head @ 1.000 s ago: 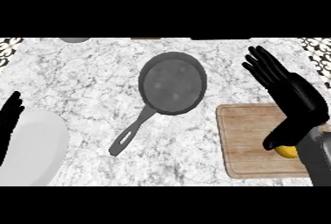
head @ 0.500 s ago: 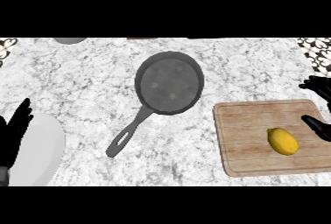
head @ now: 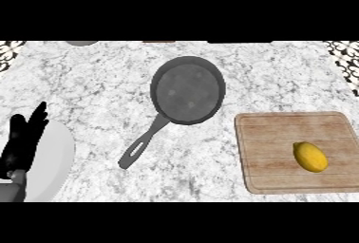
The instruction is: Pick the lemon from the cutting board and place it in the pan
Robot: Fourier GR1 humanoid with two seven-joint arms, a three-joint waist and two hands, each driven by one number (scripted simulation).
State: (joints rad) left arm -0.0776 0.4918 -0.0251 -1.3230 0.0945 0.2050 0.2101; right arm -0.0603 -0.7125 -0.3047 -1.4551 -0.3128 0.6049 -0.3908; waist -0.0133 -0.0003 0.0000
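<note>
A yellow lemon (head: 310,156) lies on the right part of the wooden cutting board (head: 273,152), at the counter's right. The dark pan (head: 189,89) sits empty in the middle, its handle (head: 144,144) pointing down and to the left. My left hand (head: 23,140) rests at the left edge, fingers straight and pointing up, far from the lemon and the pan. My right hand does not show in the head view.
A white plate (head: 51,161) lies at the lower left, partly under my left hand. A grey round object (head: 82,43) peeks in at the top edge. Patterned surfaces (head: 345,52) flank the marble counter at both upper corners.
My right hand, first over the board and hiding part of the lemon, has drawn off to the right and left the view. The lemon lies uncovered. The left hand moved right, further into view over the plate.
</note>
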